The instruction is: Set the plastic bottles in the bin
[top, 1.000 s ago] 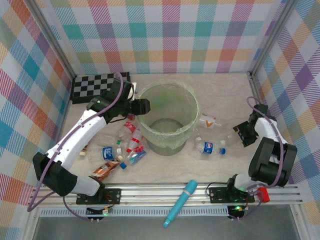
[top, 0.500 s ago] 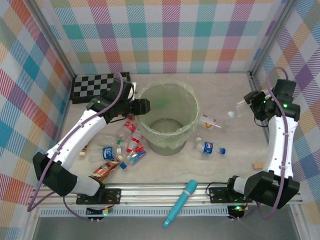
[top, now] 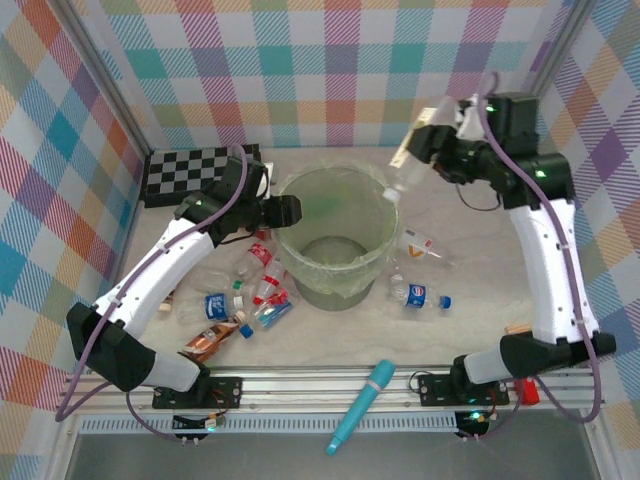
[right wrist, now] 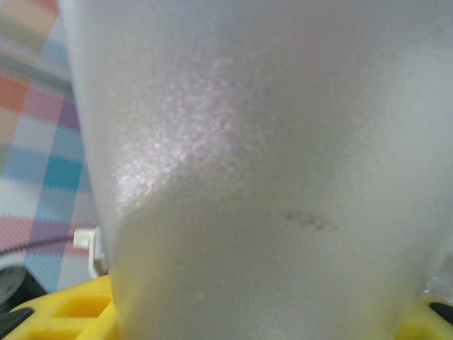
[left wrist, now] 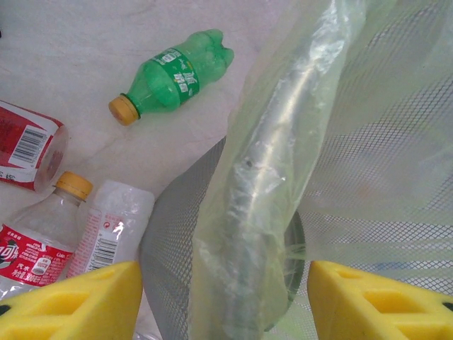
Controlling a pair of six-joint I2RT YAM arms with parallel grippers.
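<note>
The bin (top: 335, 290), grey mesh with a pale green liner, stands mid-table. My left gripper (top: 288, 212) straddles its left rim; in the left wrist view the yellow fingers (left wrist: 71, 301) sit open on either side of the rim and bunched liner (left wrist: 248, 212). My right gripper (top: 430, 150) is raised and shut on a clear plastic bottle (top: 403, 180) that hangs cap-down over the bin's right rim. That bottle's cloudy body (right wrist: 269, 177) sits between yellow fingers (right wrist: 64, 312). Several more bottles (top: 250, 290) lie left of the bin, two (top: 420, 294) to its right, and a green one (left wrist: 177, 74) beside it.
A checkerboard (top: 195, 170) lies at the back left. A teal pen-shaped tube (top: 362, 405) rests on the front rail. A small wooden block (top: 517, 328) sits near the right edge. Plaid walls close in three sides.
My right arm has lifted from the table on the right and swung up and left, carrying the clear bottle to the bin's right rim. The left arm has stayed put.
</note>
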